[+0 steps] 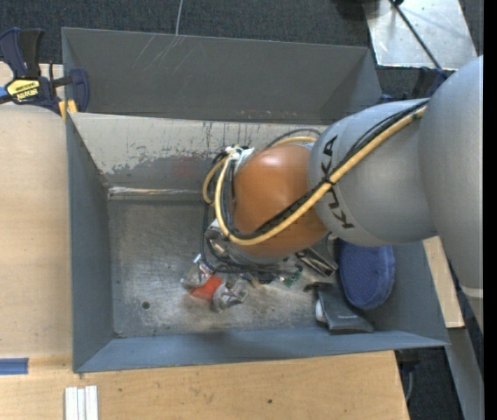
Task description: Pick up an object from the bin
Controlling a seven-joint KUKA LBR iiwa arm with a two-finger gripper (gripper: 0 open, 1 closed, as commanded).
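Your free floor is the left half of the bin. The arm covers the middle above a small heap; a blue bundle and a black block crowd the right.

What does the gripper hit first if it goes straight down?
Likely the small red piece lying with silvery bits on the bin floor, just below the gripper; depth is unclear from this view.

Single camera above bin, tilted slightly sideways, fairly close; arm enters from right.
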